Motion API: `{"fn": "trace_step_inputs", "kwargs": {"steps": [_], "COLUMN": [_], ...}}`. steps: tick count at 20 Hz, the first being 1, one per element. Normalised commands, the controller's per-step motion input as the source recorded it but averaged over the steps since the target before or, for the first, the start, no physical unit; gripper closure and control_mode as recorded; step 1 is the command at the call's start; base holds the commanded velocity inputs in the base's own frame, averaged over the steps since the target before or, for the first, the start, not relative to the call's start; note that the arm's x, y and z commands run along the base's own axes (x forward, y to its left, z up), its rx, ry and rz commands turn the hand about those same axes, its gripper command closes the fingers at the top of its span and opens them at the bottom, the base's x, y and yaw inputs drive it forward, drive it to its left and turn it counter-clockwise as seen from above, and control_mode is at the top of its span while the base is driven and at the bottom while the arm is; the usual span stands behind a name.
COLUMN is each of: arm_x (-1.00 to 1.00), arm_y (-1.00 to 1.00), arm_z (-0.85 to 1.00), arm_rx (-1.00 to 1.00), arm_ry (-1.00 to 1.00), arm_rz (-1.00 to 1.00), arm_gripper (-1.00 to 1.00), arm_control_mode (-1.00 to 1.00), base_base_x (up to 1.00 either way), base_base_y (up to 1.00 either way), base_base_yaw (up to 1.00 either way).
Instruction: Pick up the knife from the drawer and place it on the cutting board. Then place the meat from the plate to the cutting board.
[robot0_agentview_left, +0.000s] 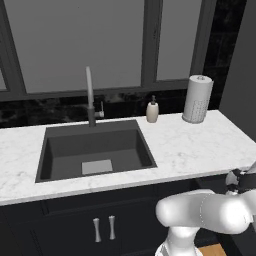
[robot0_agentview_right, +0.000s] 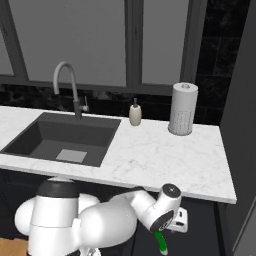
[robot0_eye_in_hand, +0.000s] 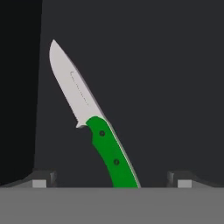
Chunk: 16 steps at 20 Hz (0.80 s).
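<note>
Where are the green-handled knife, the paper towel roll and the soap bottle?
Green-handled silver-bladed knife (robot0_eye_in_hand: 107, 153): hand view, handle.
White paper towel roll (robot0_agentview_right: 182, 110): right base view, side.
Small cream soap bottle (robot0_agentview_left: 152, 112): left base view, body.

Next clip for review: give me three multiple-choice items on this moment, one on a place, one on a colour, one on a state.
1. Where does the paper towel roll stand?
A. inside the sink
B. on the counter, right of the soap bottle
C. on the floor

2. What colour is the handle of the knife?
A. green
B. red
C. black

3. How does the tool stand?
A. shut on the knife
B. shut on nothing
C. open, a fingertip on each side of the handle

Answers: 1 B, the roll stands on the marble counter beside the soap bottle. 2 A, the hand view shows bright green. 3 C, the fingertips sit wide apart, clear of the handle.
</note>
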Motion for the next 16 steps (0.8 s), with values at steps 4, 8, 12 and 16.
{"fn": "trace_step_inputs", "kwargs": {"steps": [4,8,12,16], "arm_x": [0.00,-0.05,0.00,0.00], "arm_y": [0.00,0.00,0.00,-0.01], "arm_z": [-0.26,-0.27,-0.26,-0.16], "arm_rx": [0.00,0.00,0.00,0.00], "arm_ry": [0.00,0.00,0.00,0.00], "arm_rz": [0.00,0.00,0.00,0.00], "arm_gripper": [-1.00,-1.00,-1.00,-1.00], "arm_control_mode": [-1.00,-1.00,-1.00,-1.00], "base_base_x": [0.00,0.00,0.00,0.00], "base_base_y": [0.00,0.00,0.00,0.00], "base_base_yaw": [0.00,0.00,0.00,0.00]}}
